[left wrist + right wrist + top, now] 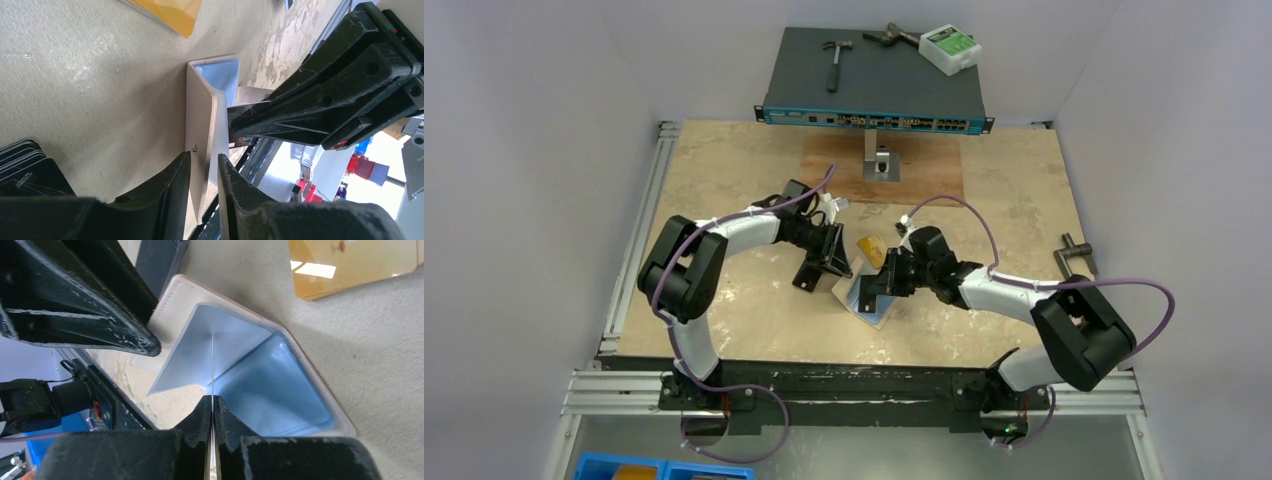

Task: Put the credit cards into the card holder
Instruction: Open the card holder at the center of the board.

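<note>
One card, black face visible, gripped by right pincer | left pincer part open around holder's edge

No text, brand or number is legible in any view. The white rectangular box with a green label carries print too small to read. The port markings on the teal-edged black rack-type network switch and the faint lines on the stack of dark rounded-corner plastic cards cannot be read either.
</note>
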Available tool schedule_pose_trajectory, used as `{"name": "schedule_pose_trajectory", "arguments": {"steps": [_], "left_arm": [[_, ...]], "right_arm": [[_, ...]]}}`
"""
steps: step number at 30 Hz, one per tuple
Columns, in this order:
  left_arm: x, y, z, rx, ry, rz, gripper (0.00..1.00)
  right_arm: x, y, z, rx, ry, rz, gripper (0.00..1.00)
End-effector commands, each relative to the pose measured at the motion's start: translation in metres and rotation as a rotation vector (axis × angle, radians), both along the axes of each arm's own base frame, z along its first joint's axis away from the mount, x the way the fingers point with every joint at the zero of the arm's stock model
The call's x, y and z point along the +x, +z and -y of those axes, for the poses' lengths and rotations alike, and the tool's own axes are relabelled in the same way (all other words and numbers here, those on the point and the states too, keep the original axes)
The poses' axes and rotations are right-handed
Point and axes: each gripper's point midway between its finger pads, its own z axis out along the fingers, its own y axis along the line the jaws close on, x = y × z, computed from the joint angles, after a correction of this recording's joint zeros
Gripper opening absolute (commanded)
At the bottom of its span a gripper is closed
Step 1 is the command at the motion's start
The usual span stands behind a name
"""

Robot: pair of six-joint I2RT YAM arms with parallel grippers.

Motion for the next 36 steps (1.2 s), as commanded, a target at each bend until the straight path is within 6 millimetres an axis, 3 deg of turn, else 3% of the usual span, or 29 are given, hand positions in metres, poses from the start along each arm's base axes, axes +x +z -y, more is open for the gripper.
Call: {"name": "schedule_pose_trajectory", "arguments": {"steps": [1, 13, 19, 25, 30, 36], "left_arm": [[0.01, 0.015, 0.004, -0.055, 0.011, -0.005, 0.26], [0.013, 0.014, 0.001, -0.062, 0.018, -0.026, 0.29], [0.004, 0.002, -0.004, 0.019, -0.021, 0.039, 0.39], [-0.002, -0.001, 0.0, 0.079, -0.059, 0.104, 0.32], [-0.004, -0.003, 0.001, 0.087, -0.059, 0.089, 0.19], [-0.007, -0.004, -0.001, 0.09, -0.052, 0.084, 0.06]], "right_arm": [[0.016, 0.031, -0.016, 0.07, 0.036, 0.092, 0.0], [0.017, 0.021, -0.028, 0.066, 0.072, 0.068, 0.0], [0.016, 0.02, -0.027, 0.067, 0.068, 0.067, 0.0], [0.016, 0.021, -0.026, 0.072, 0.063, 0.069, 0.0], [0.009, 0.023, -0.022, 0.078, 0.062, 0.065, 0.0], [-0.009, 0.02, 0.003, 0.047, 0.024, 0.054, 0.0]]}}
